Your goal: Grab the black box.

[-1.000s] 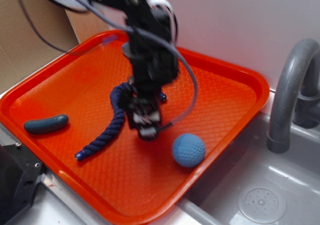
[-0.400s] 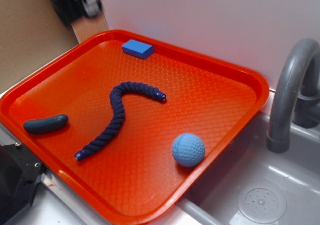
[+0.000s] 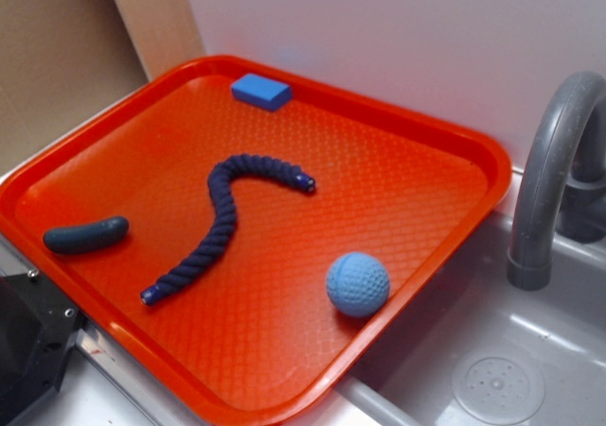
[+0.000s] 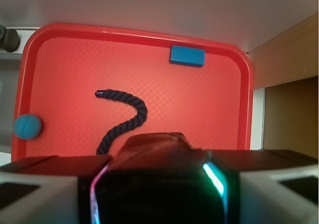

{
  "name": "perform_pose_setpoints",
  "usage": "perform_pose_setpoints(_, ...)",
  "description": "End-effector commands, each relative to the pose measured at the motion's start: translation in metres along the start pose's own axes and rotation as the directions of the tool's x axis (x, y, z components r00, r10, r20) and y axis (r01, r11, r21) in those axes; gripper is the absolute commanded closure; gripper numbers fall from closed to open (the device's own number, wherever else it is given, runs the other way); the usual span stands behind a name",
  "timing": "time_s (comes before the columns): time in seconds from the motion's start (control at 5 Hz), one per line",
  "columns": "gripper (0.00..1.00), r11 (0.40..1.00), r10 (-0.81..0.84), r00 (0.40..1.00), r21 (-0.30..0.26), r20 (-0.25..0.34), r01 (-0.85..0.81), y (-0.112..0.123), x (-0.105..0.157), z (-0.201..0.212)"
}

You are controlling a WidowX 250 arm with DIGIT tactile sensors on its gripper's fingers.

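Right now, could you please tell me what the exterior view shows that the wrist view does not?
Only the exterior view shows the dark sausage-shaped piece and the grey sink drain. Only the wrist view shows the pincer, apparently shut on the small glossy black box. Both show the orange-red plastic tray, the flat bright-blue block, the dark blue twisted rope and the dimpled blue ball.
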State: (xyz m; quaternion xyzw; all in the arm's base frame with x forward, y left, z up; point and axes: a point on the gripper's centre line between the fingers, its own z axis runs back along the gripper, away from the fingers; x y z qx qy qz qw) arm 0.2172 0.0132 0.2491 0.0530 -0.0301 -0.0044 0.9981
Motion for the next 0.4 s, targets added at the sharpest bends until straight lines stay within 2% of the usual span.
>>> perform_pose_setpoints(0.0, 1.00, 1.000, -0.007, 0.999, -0.018, 0.032, 0.008, -0.0212, -0.0123, 0.0051)
perform_pose_setpoints(0.2, 1.00, 1.000, -0.020, 0.999, -0.020, 0.028, 0.021, -0.0234, -0.0123, 0.0039)
